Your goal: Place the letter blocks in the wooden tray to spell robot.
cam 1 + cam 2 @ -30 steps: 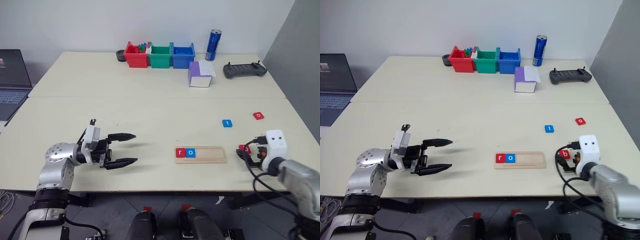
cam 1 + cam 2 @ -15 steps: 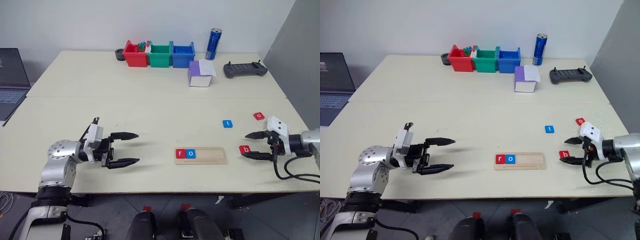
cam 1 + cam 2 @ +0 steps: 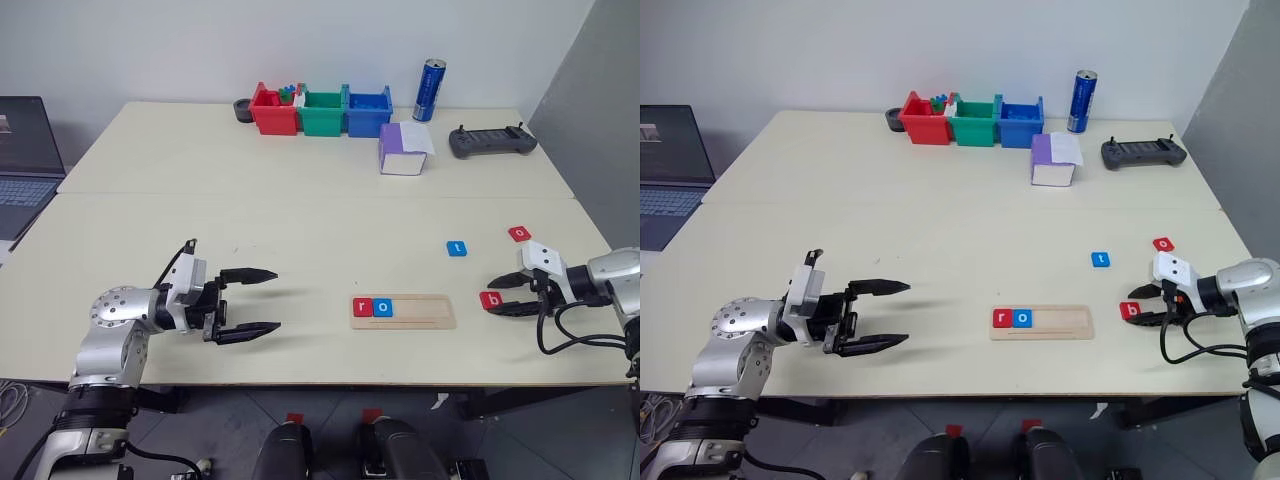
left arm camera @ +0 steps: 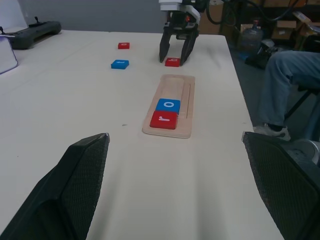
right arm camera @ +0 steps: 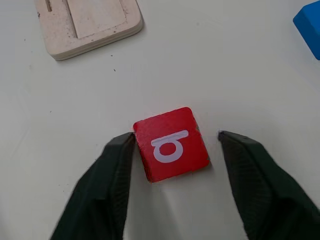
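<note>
1. Over the last second the right end effector [image 5: 172, 150] has turned about in place near the counter's [image 3: 300, 210] right near edge and now points left across it at the red "b" block [image 5: 171, 143], one finger on each side of it
2. Its fingers have drawn in from wide to about half spread; one pad touches the block's edge and the other stands just clear, so the block is bracketed but not yet clamped
3. The "b" block lies flat on the counter, to the right of the wooden tray [image 3: 403, 311] and apart from it
4. The tray sits near the front edge at centre, with the red "r" block [image 3: 362, 307] and the blue "o" block [image 3: 382, 308] side by side at its left end; the slots to their right are free
5. The blue "t" block [image 3: 457, 248] and the red "o" block [image 3: 519, 233] wait farther back on the right, apart from each other
6. The left end effector [image 3: 262, 300] has kept its place, hovering wide open over the left near part of the counter, holding nothing
7. Judgement: two of five letters are placed, and the pick of the third is under way; finishing the squeeze squarely matters, since a thin tile may skid or tip
</note>
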